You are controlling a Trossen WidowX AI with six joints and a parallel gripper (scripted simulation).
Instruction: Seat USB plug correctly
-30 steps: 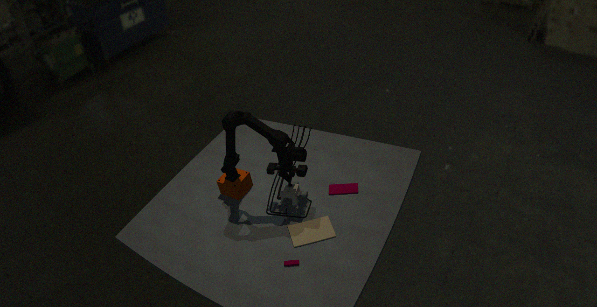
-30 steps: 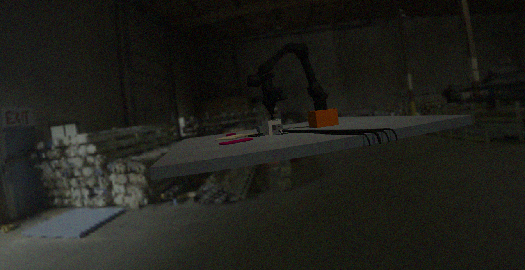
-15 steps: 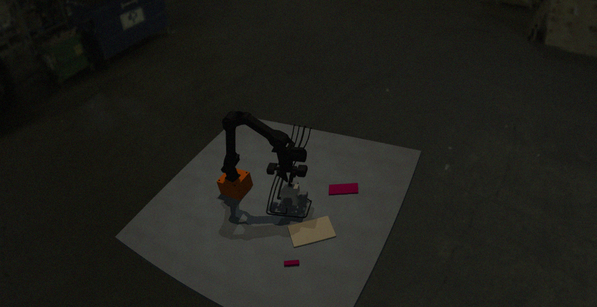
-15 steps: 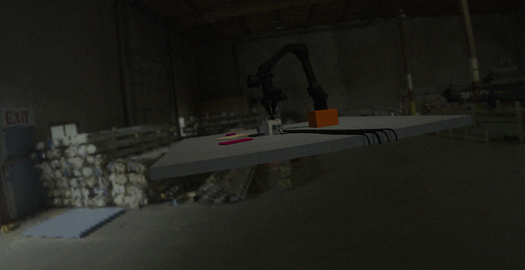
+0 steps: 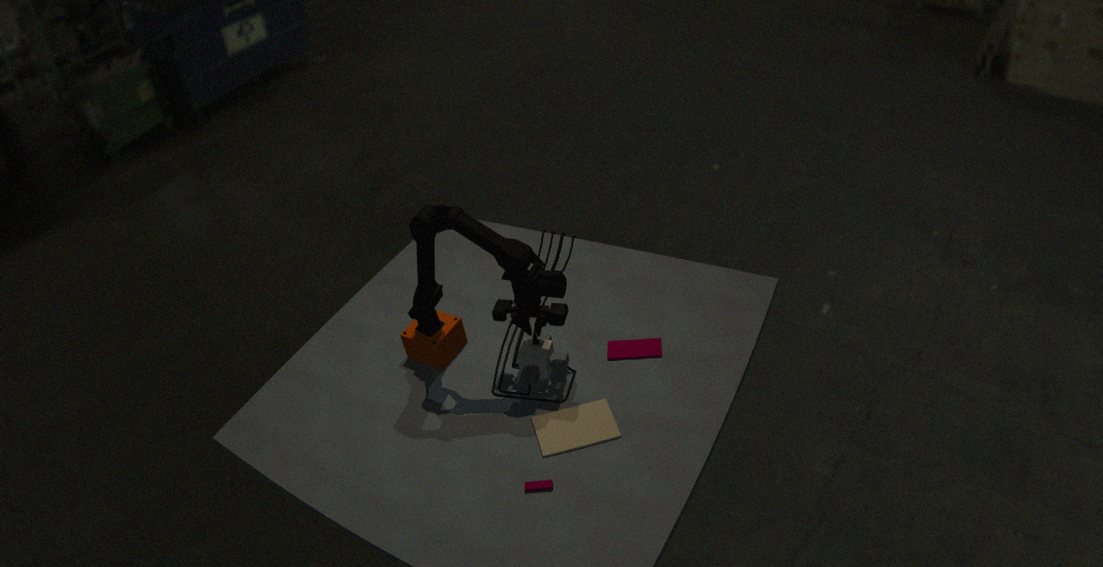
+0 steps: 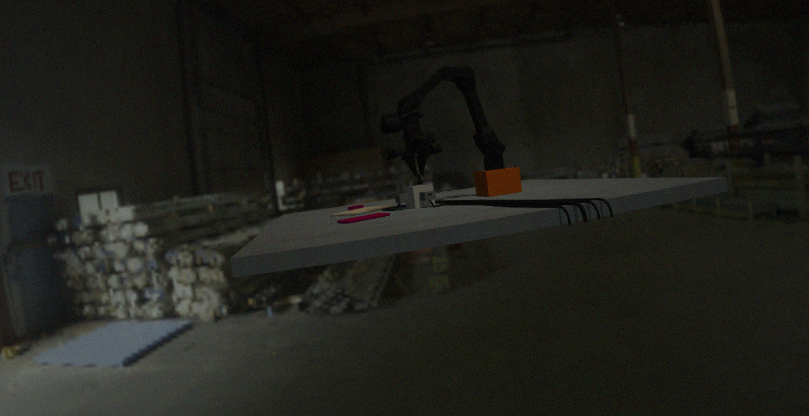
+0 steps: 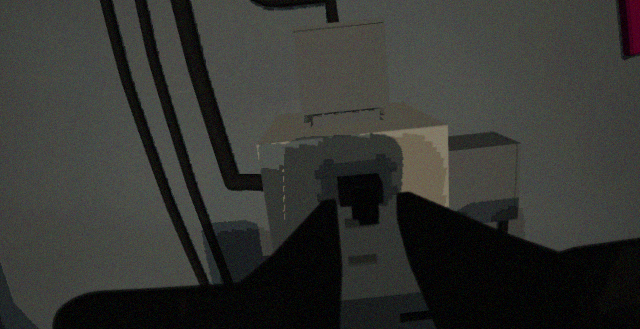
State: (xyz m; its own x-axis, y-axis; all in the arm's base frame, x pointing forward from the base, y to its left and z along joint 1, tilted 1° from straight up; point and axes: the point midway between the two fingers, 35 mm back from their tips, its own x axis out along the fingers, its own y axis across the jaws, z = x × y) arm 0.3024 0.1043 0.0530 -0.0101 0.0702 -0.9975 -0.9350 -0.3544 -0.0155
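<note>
The pale power cube (image 5: pixel 532 363) (image 6: pixel 414 199) (image 7: pixel 431 169) stands on the table (image 5: pixel 678 278) (image 6: pixel 316 252). The small black USB plug (image 7: pixel 361 186) stands at the socket on its top face. My gripper (image 5: pixel 536 335) (image 6: pixel 419 176) (image 7: pixel 366 209) is directly over the cube, pointing down. Its fingers stand a little apart on either side of the plug, with a narrow gap at the right finger in the wrist view. The gripper is open and not clamped on the plug. How deep the plug sits and which way round it is cannot be told; fingers and shadow hide the socket.
Blocky adapters (image 7: pixel 342 69) (image 7: pixel 482 174) sit at the cube's sides. Black cords (image 7: pixel 192 59) (image 6: pixel 509 203) run over the table edge. A tan board (image 5: pixel 576 428), a large magenta block (image 5: pixel 633 349) (image 6: pixel 363 218) and a small magenta block (image 5: pixel 538 485) lie nearby. The arm's orange base (image 5: pixel 435 345) (image 6: pixel 497 182) stands behind.
</note>
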